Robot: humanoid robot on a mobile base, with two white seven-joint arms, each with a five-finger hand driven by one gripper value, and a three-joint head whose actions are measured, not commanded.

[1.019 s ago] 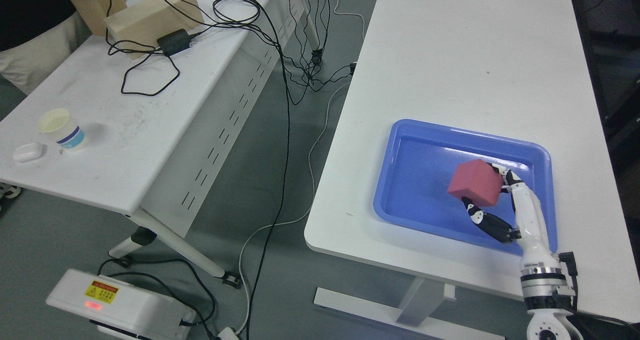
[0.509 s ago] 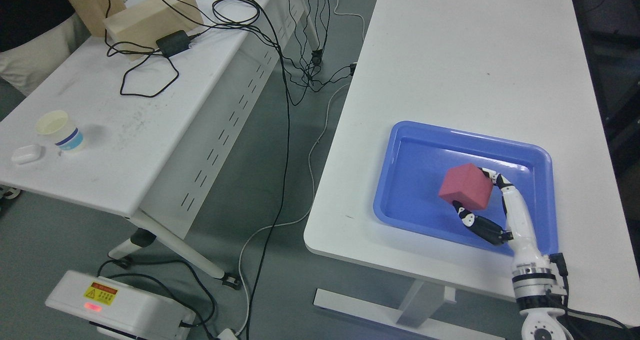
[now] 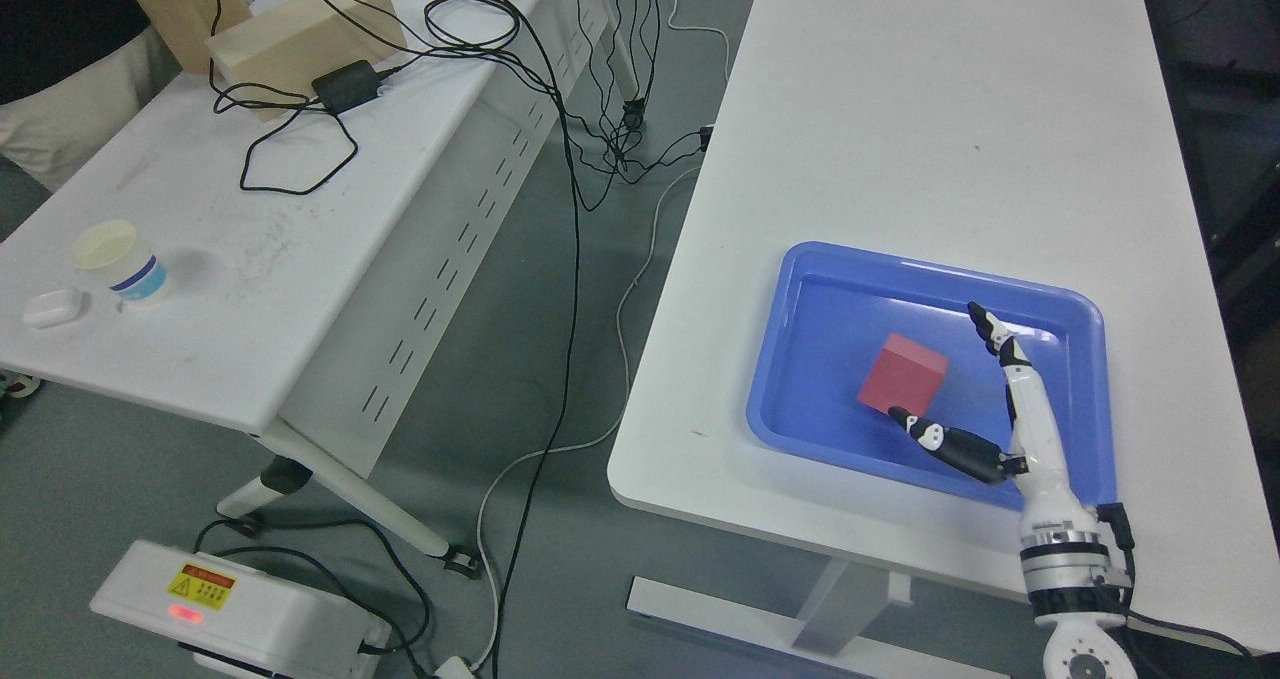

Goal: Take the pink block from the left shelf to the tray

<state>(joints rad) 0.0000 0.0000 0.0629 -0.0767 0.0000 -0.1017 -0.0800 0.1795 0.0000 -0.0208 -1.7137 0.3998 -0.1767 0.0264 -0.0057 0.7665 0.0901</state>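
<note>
Since half a second ago the right hand (image 3: 965, 399) has let go, fingers (image 3: 990, 331) now spread wide, and the pink block (image 3: 901, 374) sits in the blue tray (image 3: 1088, 399) at about 9 o'clock from the palm; looks light, rigid, easiest pinched across opposite flat faces.

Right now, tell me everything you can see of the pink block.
The block is a plain pinkish-red cube with matte faces, material unclear. It sits in the blue tray, near the middle, turned at an angle to the rim. The right hand is spread open beside it; its thumb tip lies close to the block's near corner, contact unclear.
</note>
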